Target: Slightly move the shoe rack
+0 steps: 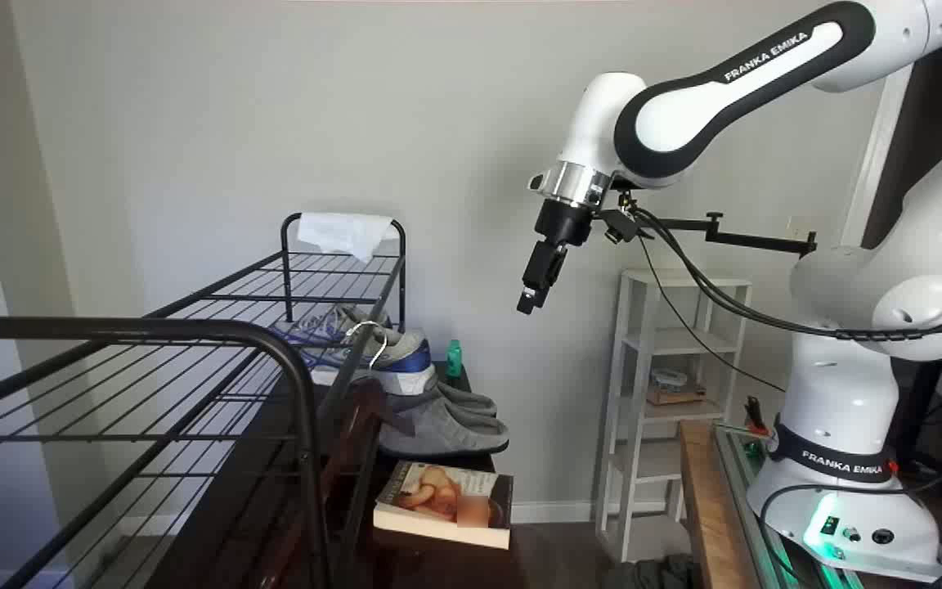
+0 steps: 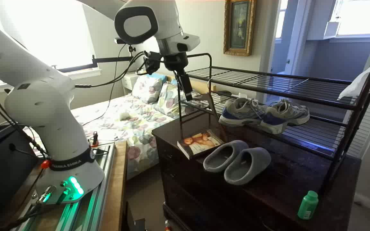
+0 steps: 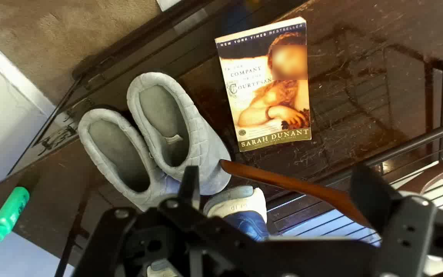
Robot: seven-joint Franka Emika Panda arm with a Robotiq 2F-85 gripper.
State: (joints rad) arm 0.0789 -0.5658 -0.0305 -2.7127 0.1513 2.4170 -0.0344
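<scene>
The shoe rack [image 1: 234, 331] is a black tube frame with thin wire shelves. It also shows in an exterior view [image 2: 278, 93], standing on a dark dresser, and part of its tube is in the wrist view [image 3: 410, 144]. My gripper [image 1: 530, 298] hangs in the air, pointing down, apart from the rack. In an exterior view my gripper [image 2: 188, 96] overlaps the near end of the rack; its exact distance is hard to tell. In the wrist view the gripper [image 3: 279, 188] has its fingers spread wide with nothing held between them.
The dresser [image 2: 287, 170] carries a book [image 2: 201, 141], grey slippers [image 2: 249, 165] and a green bottle [image 2: 308, 205]. Sneakers [image 2: 265, 115] sit on the rack's lower shelf. A brown wooden piece [image 3: 283, 181] hangs by the rack. A white cloth [image 1: 346, 233] lies over its end rail.
</scene>
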